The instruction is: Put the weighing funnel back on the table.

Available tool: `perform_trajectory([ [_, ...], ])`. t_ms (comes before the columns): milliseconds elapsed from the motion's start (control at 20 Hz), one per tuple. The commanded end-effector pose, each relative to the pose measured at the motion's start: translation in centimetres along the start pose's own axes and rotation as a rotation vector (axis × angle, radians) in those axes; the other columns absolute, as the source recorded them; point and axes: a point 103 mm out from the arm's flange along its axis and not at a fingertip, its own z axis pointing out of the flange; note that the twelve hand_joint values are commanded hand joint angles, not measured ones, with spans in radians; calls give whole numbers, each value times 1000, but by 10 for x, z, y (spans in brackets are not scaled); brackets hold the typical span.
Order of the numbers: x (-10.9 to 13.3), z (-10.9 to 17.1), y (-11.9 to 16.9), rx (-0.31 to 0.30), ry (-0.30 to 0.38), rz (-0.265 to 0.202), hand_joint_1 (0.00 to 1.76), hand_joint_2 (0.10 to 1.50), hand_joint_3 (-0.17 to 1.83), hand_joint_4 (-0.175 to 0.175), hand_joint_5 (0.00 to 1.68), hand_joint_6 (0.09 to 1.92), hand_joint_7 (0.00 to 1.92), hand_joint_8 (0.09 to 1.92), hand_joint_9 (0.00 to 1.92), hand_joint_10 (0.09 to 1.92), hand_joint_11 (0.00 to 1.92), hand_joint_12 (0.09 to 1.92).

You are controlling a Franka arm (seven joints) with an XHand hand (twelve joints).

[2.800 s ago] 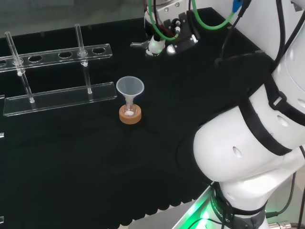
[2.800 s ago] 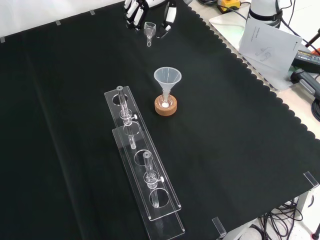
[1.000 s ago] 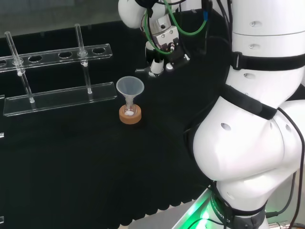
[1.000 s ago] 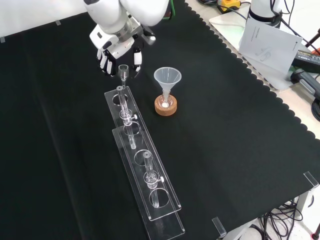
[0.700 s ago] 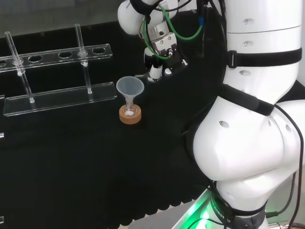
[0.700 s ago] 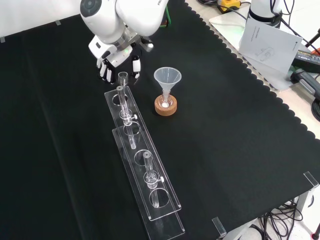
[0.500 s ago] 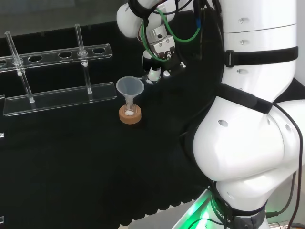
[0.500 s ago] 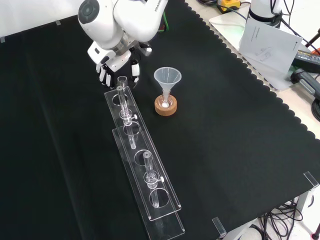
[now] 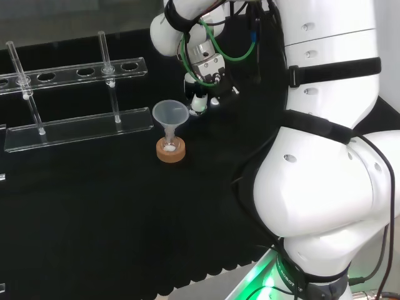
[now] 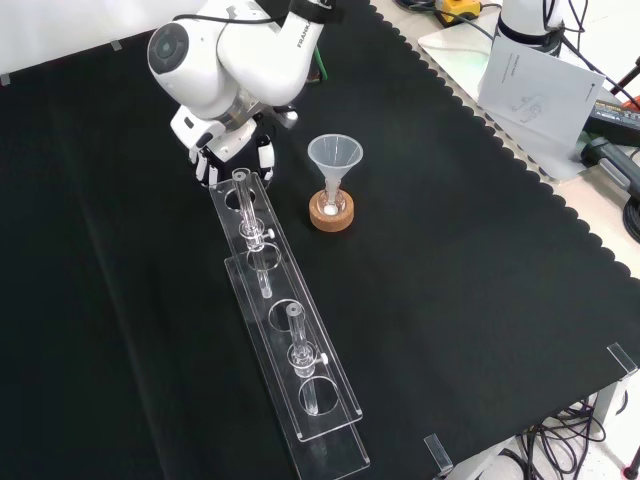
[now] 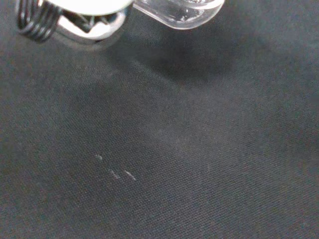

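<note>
Upper left, front view | hand [image 10: 226,150] clasps weighing funnel [image 11: 179,11] | black cloth [image 11: 174,164] directly below it, near | rack [image 10: 282,332] just beside.

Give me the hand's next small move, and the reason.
Probably a short, straight descent to the cloth, before any release. In the wrist view the weighing funnel sits at the hand with cloth below it, and the front view shows the clear rack close beside.
</note>
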Motion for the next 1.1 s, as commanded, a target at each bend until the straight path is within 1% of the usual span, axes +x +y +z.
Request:
perform_trajectory([
  [50, 0, 5, 4, 10, -3, 2, 1101, 692, 649, 175, 1195, 809, 706, 658, 1103, 259, 825, 1037],
  [350, 0, 6, 3, 8, -12, 8, 1101, 692, 649, 175, 1196, 808, 697, 655, 1101, 257, 824, 1037],
  [400, 0, 6, 3, 11, -15, 9, 1100, 705, 623, 175, 1195, 797, 674, 659, 1093, 254, 822, 1039],
  [450, 0, 7, 3, 14, -18, 10, 1096, 738, 562, 175, 1191, 779, 641, 673, 1080, 253, 817, 1043],
  [550, -1, 8, 2, 15, -23, 10, 1076, 871, 328, 175, 1148, 779, 552, 711, 1028, 264, 785, 1069],
  [600, -1, 9, 1, 17, -26, 9, 1042, 891, 249, 124, 1069, 730, 509, 718, 994, 275, 764, 1081],
  [650, -1, 9, 0, 18, -25, 6, 1013, 881, 229, 76, 971, 687, 467, 718, 953, 295, 742, 1091],
  [700, -2, 9, -1, 18, -19, 0, 990, 855, 253, 42, 873, 666, 427, 716, 909, 322, 720, 1101],
  [750, -2, 9, -2, 16, -15, -7, 967, 815, 303, 17, 742, 643, 372, 711, 851, 356, 687, 1120],
  [800, -2, 9, -3, 14, -17, -14, 947, 773, 365, 2, 624, 610, 317, 705, 792, 397, 650, 1142],
  [900, -2, 7, -6, 6, -15, -24, 909, 696, 469, -13, 444, 473, 226, 692, 669, 484, 563, 1194],
  [1000, -3, 5, -11, -2, -12, -32, 874, 650, 514, -15, 367, 353, 159, 676, 563, 545, 465, 1256],
  [1100, -4, 2, -16, -19, -9, -35, 839, 623, 520, -16, 334, 248, 111, 663, 475, 601, 394, 1297],
])
